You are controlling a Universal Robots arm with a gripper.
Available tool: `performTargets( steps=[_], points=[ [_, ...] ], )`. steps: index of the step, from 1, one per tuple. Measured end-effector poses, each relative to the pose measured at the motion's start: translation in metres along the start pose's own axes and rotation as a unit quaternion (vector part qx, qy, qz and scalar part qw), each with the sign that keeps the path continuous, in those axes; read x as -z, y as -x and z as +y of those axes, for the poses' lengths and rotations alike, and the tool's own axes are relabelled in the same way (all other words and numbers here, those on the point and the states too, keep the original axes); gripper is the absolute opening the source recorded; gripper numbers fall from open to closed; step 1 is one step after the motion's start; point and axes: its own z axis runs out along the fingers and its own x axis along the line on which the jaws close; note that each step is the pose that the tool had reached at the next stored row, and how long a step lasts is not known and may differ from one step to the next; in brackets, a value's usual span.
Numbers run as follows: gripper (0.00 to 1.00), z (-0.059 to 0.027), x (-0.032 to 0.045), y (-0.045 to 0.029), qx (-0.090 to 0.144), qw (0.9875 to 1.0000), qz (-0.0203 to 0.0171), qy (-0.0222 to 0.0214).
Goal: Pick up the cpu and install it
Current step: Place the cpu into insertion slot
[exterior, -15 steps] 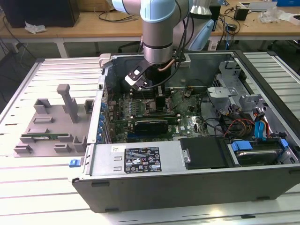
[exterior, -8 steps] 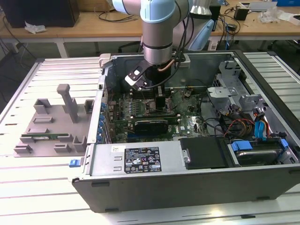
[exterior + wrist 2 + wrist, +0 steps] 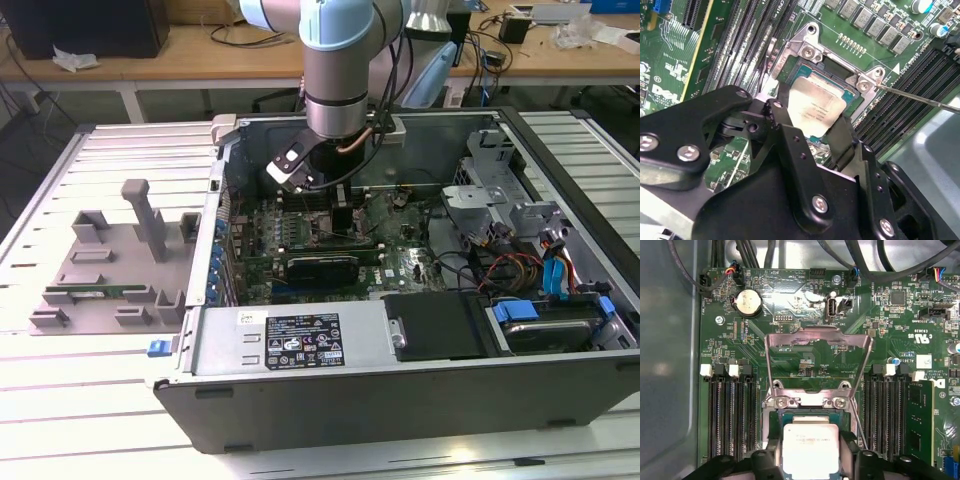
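gripper (image 3: 811,127) open around cpu (image 3: 817,105) at two opposite edges; socket (image 3: 807,50) lying directly beneath, load plate (image 3: 817,340) standing open beyond.

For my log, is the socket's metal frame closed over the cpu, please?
No, the metal frame stands flipped open, clear of the cpu in the first wrist view.

Silver-grey cpu (image 3: 810,447), green motherboard (image 3: 725,352) (black memory slots (image 3: 730,415))

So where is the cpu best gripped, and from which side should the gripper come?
By two opposite side edges of the cpu, coming straight down from above. It is a thin flat square lying level over the socket, whose hinged plate stands open, so the edges are free. The gripper straddles it that way.
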Motion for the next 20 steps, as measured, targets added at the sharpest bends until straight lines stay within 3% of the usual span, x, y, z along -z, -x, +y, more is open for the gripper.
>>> performTargets(
  steps=[1, 13, 15, 16, 20],
  points=[
    [0.54, 0.0, 0.0, 0.0, 0.0, 1.0, 0.0, 0.0],
    [0.54, 0.001, -0.001, 0.0, 0.0, 1.0, -0.0003, 0.0],
    [0.55, 0.0011, -0.0013, -0.0001, 0.0, 1.0, 0.0, 0.0001],
    [0.61, 0.001, -0.0012, -0.0001, 0.0, 1.0, -0.0002, 0.0001],
    [0.61, 0.0011, 0.0008, 0.0, 0.0, 1.0, -0.0002, 0.0001]
  ],
)
